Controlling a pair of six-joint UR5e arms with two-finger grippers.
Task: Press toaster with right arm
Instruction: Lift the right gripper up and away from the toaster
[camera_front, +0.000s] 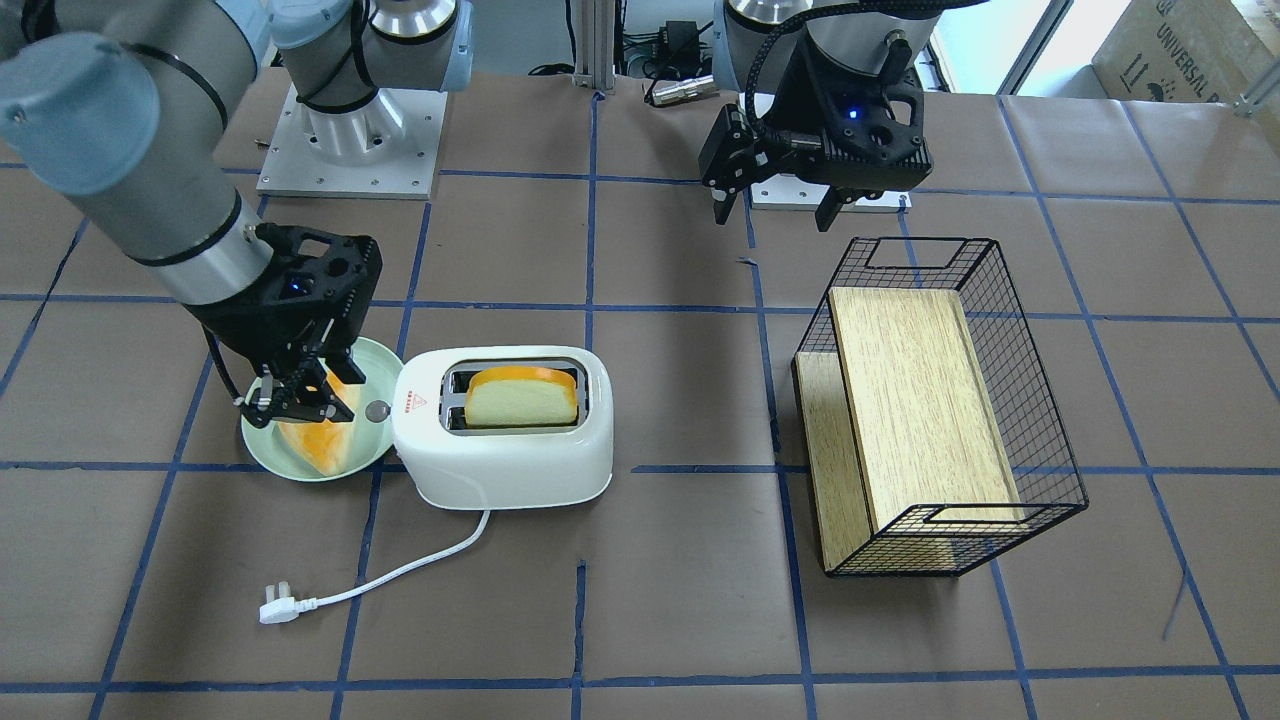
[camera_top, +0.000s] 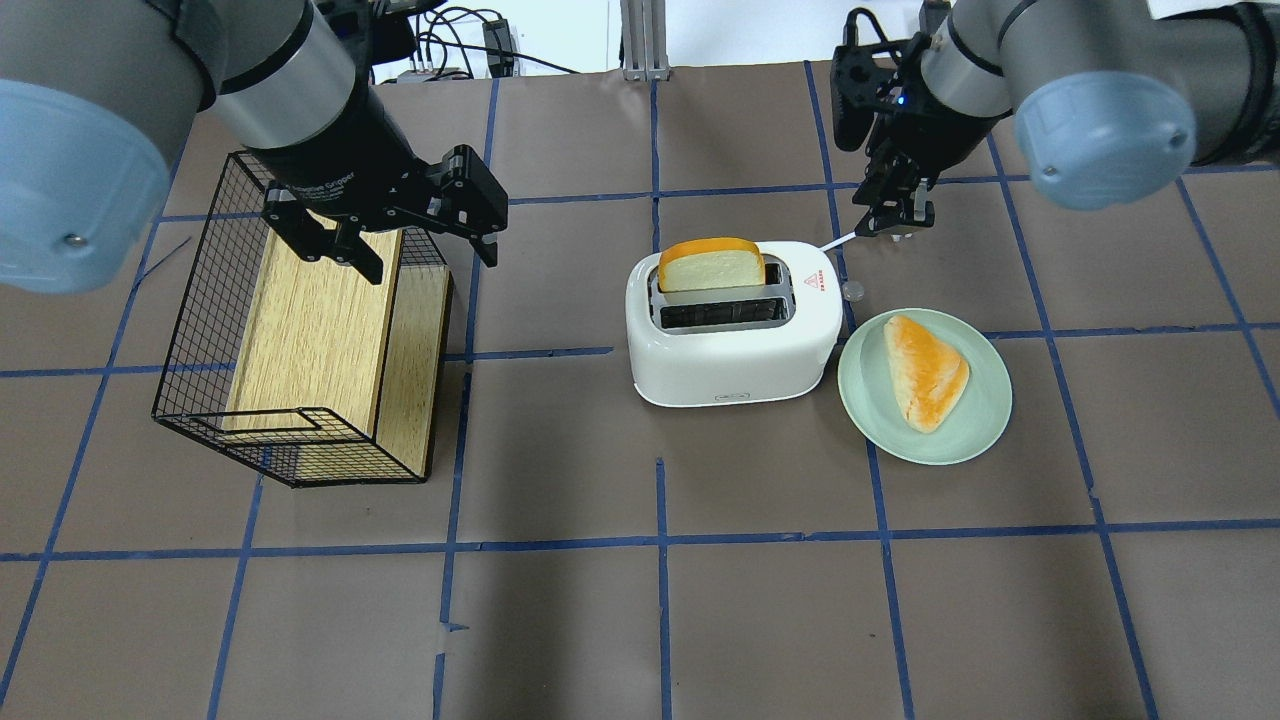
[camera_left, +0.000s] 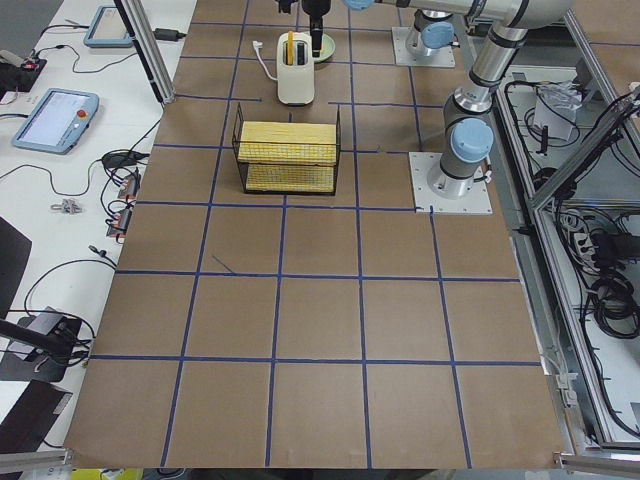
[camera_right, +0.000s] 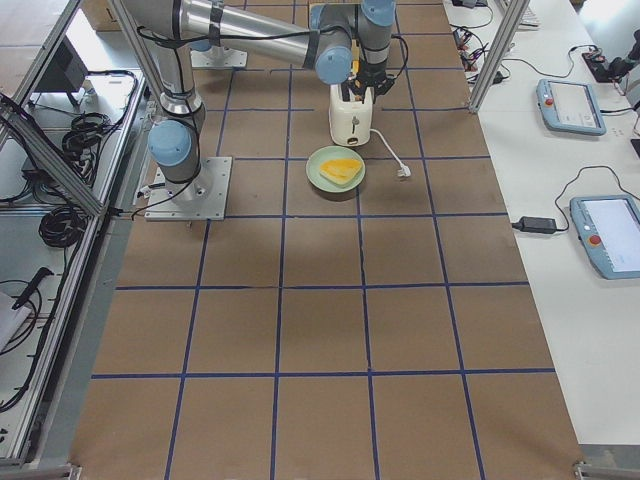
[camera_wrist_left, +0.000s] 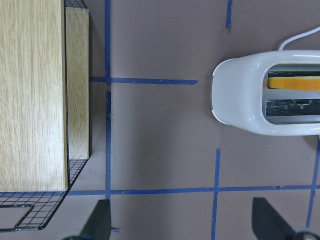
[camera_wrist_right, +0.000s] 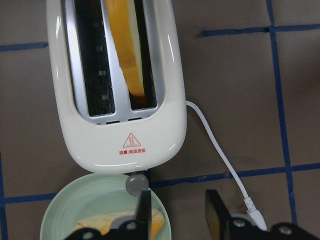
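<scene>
Toaster (camera_front: 500, 440): white plastic two-slot, standing on the paper-covered table. All places below are taken from it.

- Slice of bread (camera_front: 522, 400) stands high in one slot, the other slot is bare. Lever judged not yet down.
- Silver knob (camera_wrist_right: 134, 184) on the end under the red triangle. Green plate (camera_top: 925, 455) with a second piece of bread (camera_top: 925, 372) lies just beside that end.
- Right gripper (camera_wrist_right: 179, 215) hangs above that same end, fingers parted, nothing between them.
- Left gripper (camera_front: 775, 205) is well off the opposite, plain end, toward the wire basket (camera_front: 940, 410). It is spread wide and empty.
- Cord and plug (camera_front: 275, 610) lie loose, not plugged in.

Handling (judgement): the shell looks light, stiff and glossy, so a sideways shove would likely skate or tip it. There is no need to grip it. Put one fingertip on the knob and push straight down. The knob is small and easy to slip off.

Views: the right wrist view alone puts the knob just ahead of one finger (camera_wrist_right: 144, 215). In the overhead view the gripper seems to sit beyond the toaster. The left wrist view shows only the plain end and no knob. In the side views the knob is too small to judge
</scene>
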